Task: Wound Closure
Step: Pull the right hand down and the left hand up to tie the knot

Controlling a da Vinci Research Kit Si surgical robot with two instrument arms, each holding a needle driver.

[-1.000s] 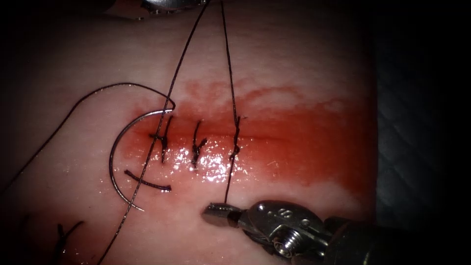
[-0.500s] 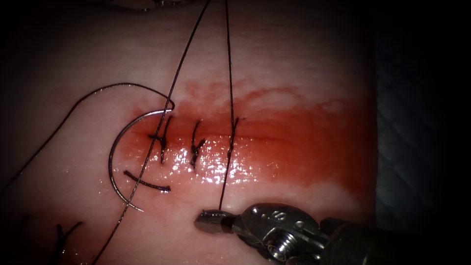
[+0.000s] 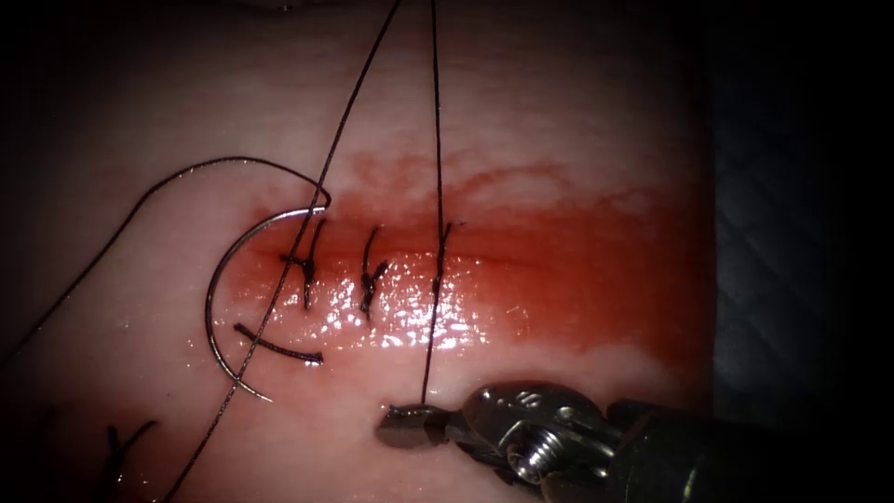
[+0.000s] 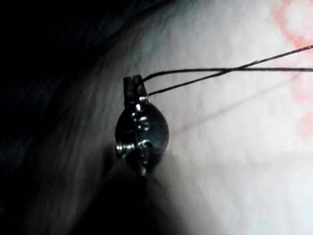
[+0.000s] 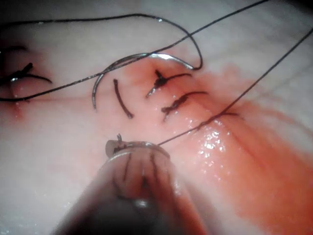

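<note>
Endoscope view: right end effector (image 3: 402, 426) grips thread (image 3: 435, 186); needle (image 3: 216, 317) lies free.

Right tool (image 5: 117, 146) jaws clamp the thread (image 5: 234, 102); needle (image 5: 128, 62) lies on tissue (image 5: 58, 132).

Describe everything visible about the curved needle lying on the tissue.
The thin curved steel needle lies free on the pale tissue, at the left end of the cut, held by neither tool. It forms an open half circle. Dark thread trails from its upper end, and another strand crosses near its lower tip. Whether it pierces the tissue cannot be told.
</note>
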